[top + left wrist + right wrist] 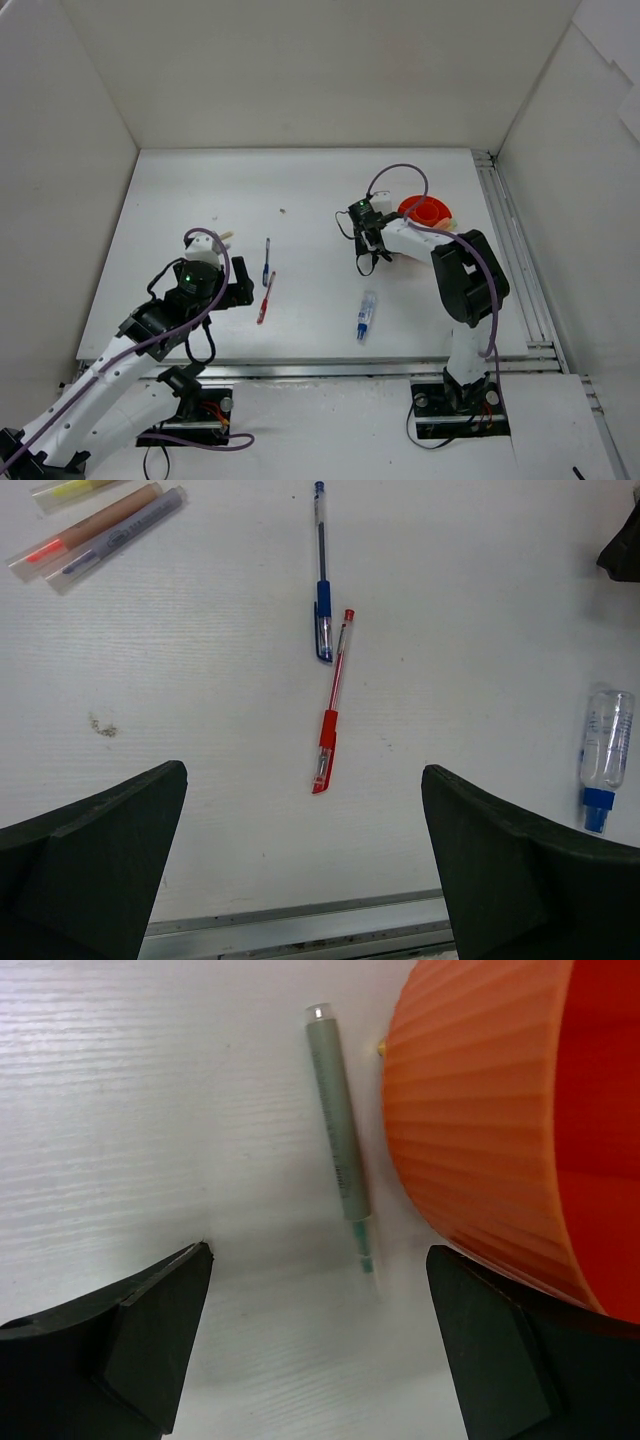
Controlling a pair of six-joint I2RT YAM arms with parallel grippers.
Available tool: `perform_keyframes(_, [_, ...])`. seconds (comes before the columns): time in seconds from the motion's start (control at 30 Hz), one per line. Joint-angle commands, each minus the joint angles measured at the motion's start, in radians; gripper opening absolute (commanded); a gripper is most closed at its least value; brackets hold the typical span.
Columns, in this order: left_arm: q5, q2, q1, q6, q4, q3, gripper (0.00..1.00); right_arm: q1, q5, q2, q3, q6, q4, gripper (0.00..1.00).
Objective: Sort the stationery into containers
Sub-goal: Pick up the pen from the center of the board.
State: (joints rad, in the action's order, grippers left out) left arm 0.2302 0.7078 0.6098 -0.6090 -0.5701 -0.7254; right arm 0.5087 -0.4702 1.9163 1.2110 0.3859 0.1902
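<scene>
Showing the right gripper (320,1355) released, its jaws spread wide with nothing between them, low over the table (150,1080) and just left of the orange cup (480,1130) as the top view has it. A grey pen (340,1130) lies flat beside the cup's ribbed outer wall, outside it, one end pointing toward the gripper; whether pen and wall touch cannot be told. The left gripper (305,880) is likewise released and empty, well apart from the cup on the left arm's side. Ahead of it, a blue pen (321,580) and a red pen (330,715) lie nearly in line, their ends just beside each other, far left of the cup. A blue-capped clear bottle (603,745) lies between those two pens and the cup, nearer the table's front rail. Three markers (100,525) lie side by side farthest from the cup.
</scene>
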Motion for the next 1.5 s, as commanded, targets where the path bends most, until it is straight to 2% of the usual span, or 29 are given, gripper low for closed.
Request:
perform_keyframes(0.0, [0.027,0.013,0.005,0.011,0.035,-0.063,1.0,-0.03,-0.073,-0.045,0.004,0.027,0.015,0.85])
perform_keyframes(0.17, [0.027,0.024,0.005,0.015,0.041,-0.069,1.0,-0.045,0.033,-0.016,0.015,0.027,0.014,0.71])
perform_keyframes(0.3, [0.026,0.032,0.005,0.02,0.042,-0.074,1.0,-0.052,0.079,-0.014,0.015,0.015,0.014,0.49])
perform_keyframes(0.43, [0.023,0.038,0.005,0.022,0.041,-0.081,1.0,-0.074,0.152,-0.025,0.012,0.002,0.014,0.48])
perform_keyframes(0.5, [0.023,0.033,0.005,0.02,0.038,-0.082,1.0,-0.09,0.195,-0.033,0.009,-0.005,0.014,0.44])
perform_keyframes(0.77, [0.035,0.007,0.005,0.011,0.026,-0.078,1.0,-0.151,0.372,-0.042,-0.01,-0.05,0.012,0.38])
perform_keyframes(0.8, [0.035,0.009,0.005,0.009,0.023,-0.078,1.0,-0.15,0.374,-0.036,-0.005,-0.047,0.012,0.29])
perform_keyframes(0.87, [0.037,0.009,0.005,0.008,0.021,-0.081,1.0,-0.153,0.38,-0.022,0.001,-0.044,0.014,0.2])
perform_keyframes(0.9, [0.038,0.009,0.005,0.005,0.018,-0.081,1.0,-0.15,0.389,-0.019,0.002,-0.054,0.012,0.09])
perform_keyframes(0.97, [0.041,0.009,0.005,0.003,0.016,-0.083,1.0,-0.151,0.419,-0.026,0.005,-0.071,0.009,0.01])
perform_keyframes(1.1, [0.038,0.018,0.005,0.008,0.029,-0.085,1.0,-0.122,0.496,-0.088,0.002,-0.206,-0.006,0.0])
perform_keyframes(1.23, [0.017,0.042,0.005,0.021,0.067,-0.092,1.0,-0.069,0.602,-0.244,-0.051,-0.338,-0.069,0.0])
perform_keyframes(1.33, [-0.015,0.061,0.005,0.04,0.127,-0.101,1.0,-0.052,0.796,-0.34,-0.103,-0.45,-0.121,0.0])
perform_keyframes(1.37, [-0.044,0.067,0.005,0.052,0.147,-0.106,1.0,-0.045,0.908,-0.362,-0.114,-0.484,-0.124,0.0])
perform_keyframes(1.47, [-0.116,0.097,0.005,0.081,0.231,-0.126,1.0,-0.01,1.072,-0.428,-0.148,-0.623,-0.126,0.0])
